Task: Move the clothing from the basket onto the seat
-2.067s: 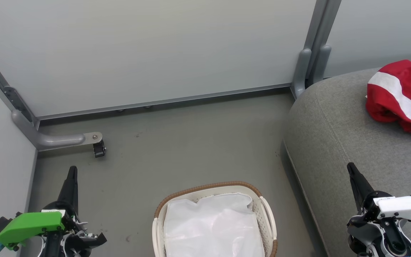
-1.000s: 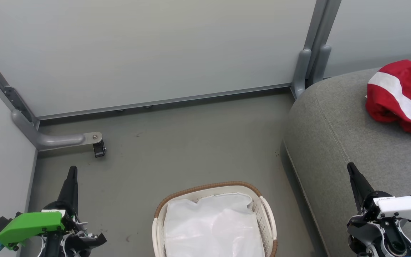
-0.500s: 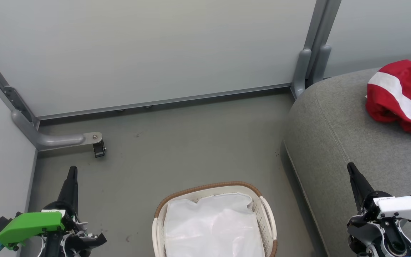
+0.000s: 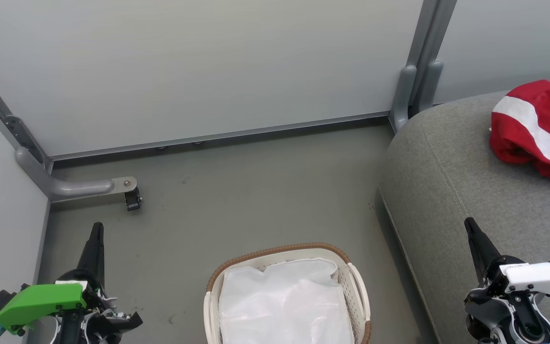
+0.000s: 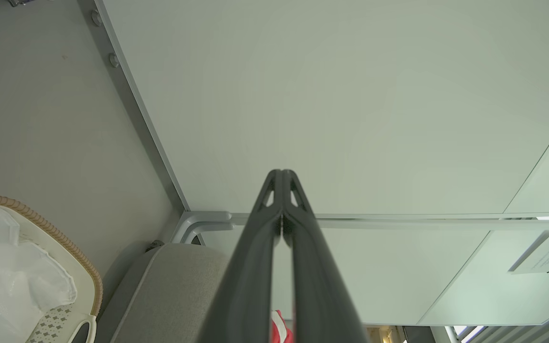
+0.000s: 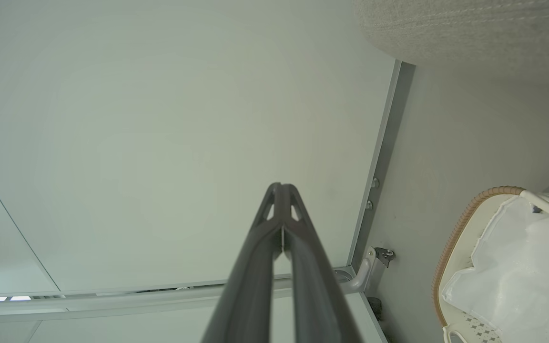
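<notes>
Red clothing with a white stripe lies bunched on the grey seat at the right; a sliver of it shows between the left gripper's fingers. The cream basket with a brown rim stands on the floor at the bottom centre and holds a white crinkly liner sheet. My left gripper hangs shut over the floor, left of the basket, holding nothing. My right gripper hangs shut above the seat's front part, well short of the clothing. The fingertips meet in both wrist views.
Pale partition panels close off the back and left, with grey metal posts and a foot with a black caster. Bare grey floor lies between the basket, the panels and the seat.
</notes>
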